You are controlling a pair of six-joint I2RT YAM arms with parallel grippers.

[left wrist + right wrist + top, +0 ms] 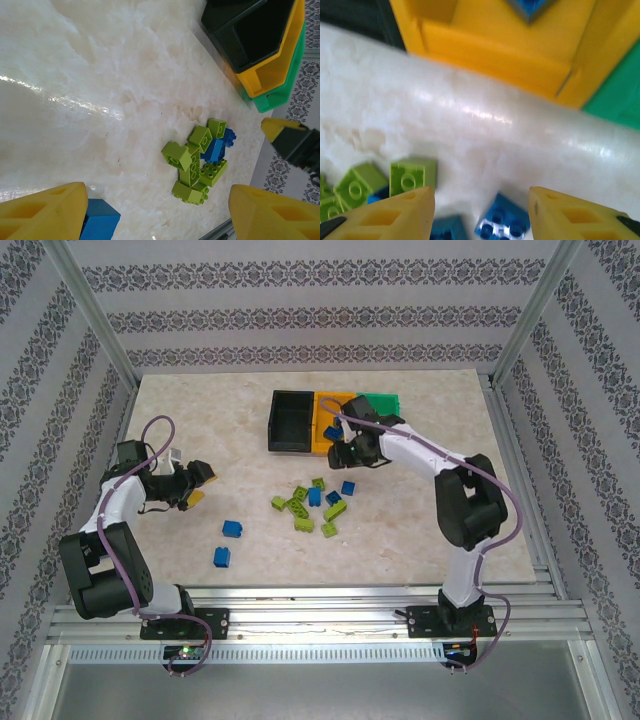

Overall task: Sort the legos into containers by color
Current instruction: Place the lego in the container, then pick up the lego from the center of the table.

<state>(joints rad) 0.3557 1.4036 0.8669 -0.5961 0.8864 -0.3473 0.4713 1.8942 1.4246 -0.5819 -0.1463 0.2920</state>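
Three containers stand in a row at the back: a black bin (290, 420), an orange-yellow bin (328, 408) holding a blue brick (331, 432), and a green bin (385, 402). Lime and blue legos (312, 502) lie heaped mid-table. My right gripper (352, 452) hangs open just in front of the orange-yellow bin (495, 55), nothing between its fingers; a blue brick (504, 222) and a lime brick (412, 176) lie on the table beneath it. My left gripper (195, 485) is open at the left, a blue brick (100, 220) beside its left finger (42, 215), the heap (192, 165) ahead.
Two loose blue bricks (232, 529) (222, 557) lie near the front left. The marble table (200, 420) is bare at its left and far right. Metal frame posts and a rail (330, 595) border it. The right arm's yellow fingertip (295, 140) shows at the left wrist view's edge.
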